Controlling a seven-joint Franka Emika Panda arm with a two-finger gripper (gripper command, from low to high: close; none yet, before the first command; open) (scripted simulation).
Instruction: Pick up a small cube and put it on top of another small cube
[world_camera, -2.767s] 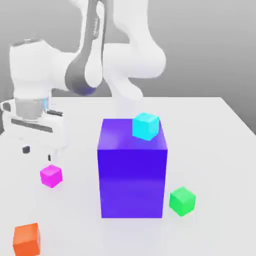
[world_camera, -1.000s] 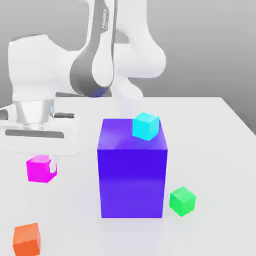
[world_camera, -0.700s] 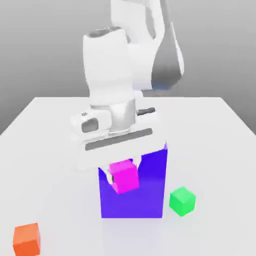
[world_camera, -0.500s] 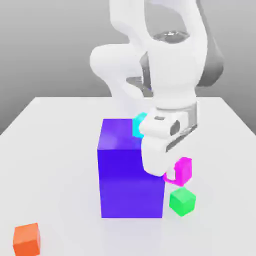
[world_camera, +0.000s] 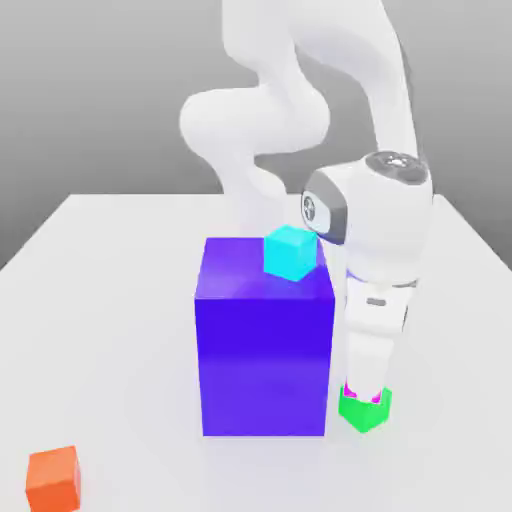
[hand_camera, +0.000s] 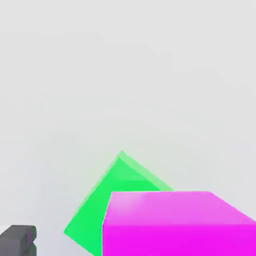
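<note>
Small matte magenta-pink cube (world_camera: 364, 396) sits atop small matte green cube (world_camera: 365, 410), on white counter (world_camera: 110, 330) just beside tall blue-purple block (world_camera: 264, 340). End effector (world_camera: 364, 392) straddles it, jaws spread, released. Cube prob. light, rigid; grip opposite flat faces. Arm hides most of cube; seating alignment unclear.

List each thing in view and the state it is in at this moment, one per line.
magenta cube: on top of the green cube, between the gripper's fingers.
green cube: on the table, beside the blue block, carrying the magenta cube.
gripper: pointing down over the stack; whether it still grips cannot be told.
cyan cube: resting on the blue block.
blue block: upright on the table.
orange cube: alone on the table.
</note>
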